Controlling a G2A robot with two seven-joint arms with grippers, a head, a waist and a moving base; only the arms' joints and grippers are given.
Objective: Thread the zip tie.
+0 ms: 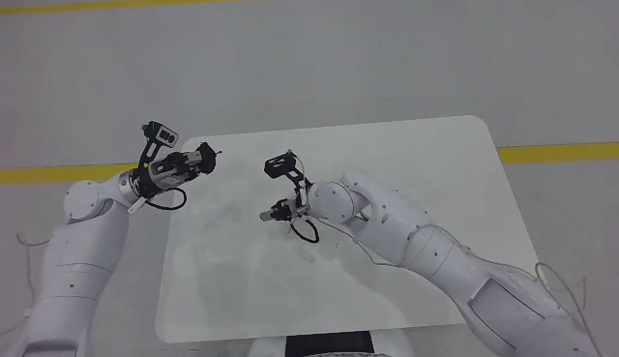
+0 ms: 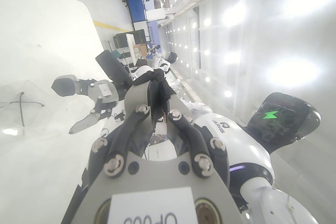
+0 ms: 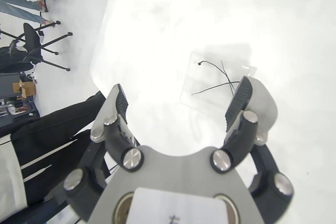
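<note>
- My left pincer (image 2: 157, 78) is clenched, by the table (image 1: 435, 163) corner
- My right pincer (image 3: 181, 86) gapes open above the table
- The zip ties (image 3: 210, 88) lie crossed on a clear sheet (image 3: 199, 78) near its fingertip

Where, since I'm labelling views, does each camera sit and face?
Top: above the arms, looking down at the table; both arms show.
Left wrist: behind the left gripper, facing across the table; right gripper beyond.
Right wrist: behind the open right gripper, facing the zip ties.
Shared: both wrist views show the zip ties.
</note>
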